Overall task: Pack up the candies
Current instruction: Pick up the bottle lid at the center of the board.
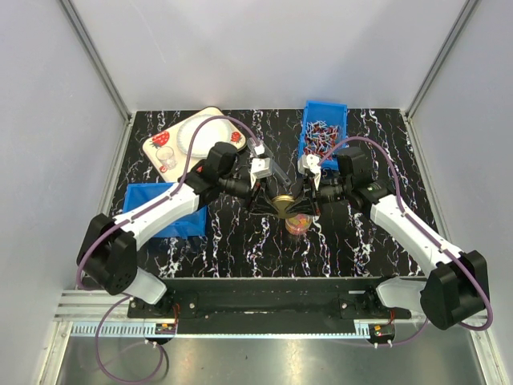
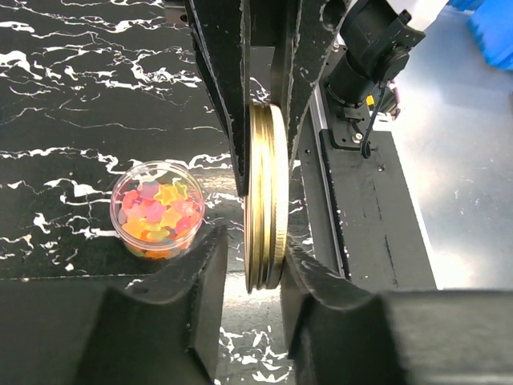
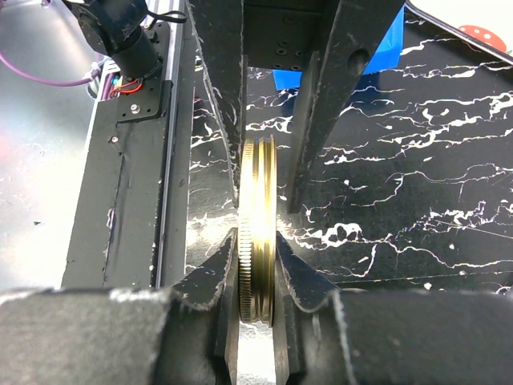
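The candies [image 2: 156, 210] are small bright pink, yellow and orange sweets filling a clear round cup [image 1: 297, 222] that stands uncovered on the black marbled table. Just above and behind it, a gold lid [image 1: 282, 204] hangs on edge between both arms. My right gripper [image 3: 256, 257] is shut on the lid [image 3: 258, 233], its fingers pressed on both faces. My left gripper [image 2: 255, 249] straddles the opposite rim of the lid [image 2: 267, 200]. One of its fingers touches the lid and the other stands a small gap away.
A blue bin [image 1: 323, 132] of wrapped red-white sweets stands at the back right. A second blue bin [image 1: 164, 210] lies under the left arm. A cream tray [image 1: 192, 138] with a white plate and a small cup [image 1: 167, 164] is at the back left.
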`<control>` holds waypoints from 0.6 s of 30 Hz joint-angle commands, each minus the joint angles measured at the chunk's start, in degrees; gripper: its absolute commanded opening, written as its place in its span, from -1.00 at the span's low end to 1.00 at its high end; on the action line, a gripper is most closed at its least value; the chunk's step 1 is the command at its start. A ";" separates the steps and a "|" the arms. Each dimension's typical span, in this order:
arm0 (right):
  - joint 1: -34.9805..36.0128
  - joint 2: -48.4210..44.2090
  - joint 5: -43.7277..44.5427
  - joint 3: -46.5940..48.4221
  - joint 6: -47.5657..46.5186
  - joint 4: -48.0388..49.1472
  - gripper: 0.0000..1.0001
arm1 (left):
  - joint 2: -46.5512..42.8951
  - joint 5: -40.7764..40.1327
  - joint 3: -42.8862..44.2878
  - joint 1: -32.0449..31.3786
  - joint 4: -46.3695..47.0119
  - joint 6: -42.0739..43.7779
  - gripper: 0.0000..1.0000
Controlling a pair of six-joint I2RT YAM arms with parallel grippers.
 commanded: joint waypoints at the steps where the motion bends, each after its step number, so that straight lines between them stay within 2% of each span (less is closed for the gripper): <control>1: -0.04 -0.95 0.36 -0.12 -0.16 2.31 -0.64 | 0.61 0.89 3.28 -0.61 0.04 0.35 -0.43; 9: -0.04 -0.86 1.50 -0.39 0.02 2.92 -0.52 | 0.88 1.06 3.98 -0.97 -0.76 0.34 -0.70; 12: -0.04 -0.86 2.03 -0.39 0.19 3.18 -0.39 | 0.88 1.32 4.07 -0.97 -0.85 0.08 -0.81; 16: -0.04 -1.04 2.91 -0.30 0.37 3.53 -0.19 | 0.70 1.85 4.07 -0.97 -0.93 -0.18 -0.86; 18: -0.04 -1.65 4.57 -0.04 0.20 3.54 0.01 | 0.70 2.20 4.07 -0.97 -0.93 -0.45 -0.87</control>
